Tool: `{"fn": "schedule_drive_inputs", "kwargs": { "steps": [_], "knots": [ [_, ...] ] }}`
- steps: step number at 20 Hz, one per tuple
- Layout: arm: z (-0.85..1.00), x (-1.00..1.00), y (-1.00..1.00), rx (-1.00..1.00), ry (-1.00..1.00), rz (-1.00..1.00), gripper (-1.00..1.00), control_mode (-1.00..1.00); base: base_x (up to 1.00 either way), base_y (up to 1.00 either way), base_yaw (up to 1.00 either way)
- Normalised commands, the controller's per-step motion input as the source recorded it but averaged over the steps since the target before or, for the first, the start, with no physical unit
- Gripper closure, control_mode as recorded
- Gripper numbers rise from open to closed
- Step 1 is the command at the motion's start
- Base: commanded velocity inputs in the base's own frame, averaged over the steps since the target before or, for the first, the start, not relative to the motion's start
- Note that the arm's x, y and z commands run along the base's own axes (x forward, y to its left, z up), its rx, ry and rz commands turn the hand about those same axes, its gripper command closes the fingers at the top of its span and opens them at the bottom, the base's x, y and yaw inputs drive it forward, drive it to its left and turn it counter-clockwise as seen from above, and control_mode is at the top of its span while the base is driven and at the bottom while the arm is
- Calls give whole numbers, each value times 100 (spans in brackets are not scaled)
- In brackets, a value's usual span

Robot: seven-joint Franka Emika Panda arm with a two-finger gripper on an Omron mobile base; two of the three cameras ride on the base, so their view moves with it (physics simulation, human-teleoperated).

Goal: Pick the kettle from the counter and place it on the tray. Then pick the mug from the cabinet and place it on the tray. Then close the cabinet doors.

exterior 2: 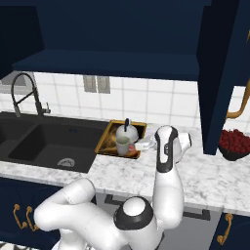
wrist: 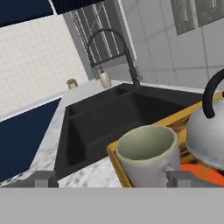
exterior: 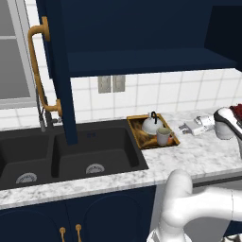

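The wooden-rimmed tray (exterior: 136, 134) (exterior 2: 104, 141) (wrist: 114, 158) lies on the marbled counter (exterior: 203, 156) just right of the sink. On it stand the domed silver kettle (exterior: 152, 125) (exterior 2: 126, 132) (wrist: 209, 135) and, nearer the front edge, the grey-beige mug (exterior: 164, 136) (exterior 2: 122, 145) (wrist: 148, 153), upright. My gripper (exterior: 193, 126) (exterior 2: 145, 144) (wrist: 113, 179) hovers low, right of the tray, and is open. Its fingertips (wrist: 43, 178) stand wide apart, short of the mug, without clamping it. The navy cabinet (exterior: 142, 59) (exterior 2: 107, 63) hangs above with both doors (exterior: 59, 71) (exterior 2: 219, 73) swung open.
A black double sink (exterior: 71, 156) (exterior 2: 44, 141) with a tall coiled faucet (exterior 2: 24, 93) (wrist: 109, 52) lies left of the tray. A bowl of red fruit (exterior 2: 234, 141) sits on the counter at right, under the open right door. Low navy cupboards with brass knobs (exterior: 70, 231) run below.
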Motion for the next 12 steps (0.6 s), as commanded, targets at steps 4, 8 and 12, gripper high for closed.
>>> {"fn": "schedule_drive_inputs", "kwargs": {
  "steps": [4,8,12],
  "knots": [
    [39,-62,-9,6,-13,-3,-100,-100,0,0,0],
    [50,-48,-12,11,-5,-8,-100,-100,0,0,0],
    [18,-12,-13,10,4,-7,-100,-100,0,0,0]
  ]
}}
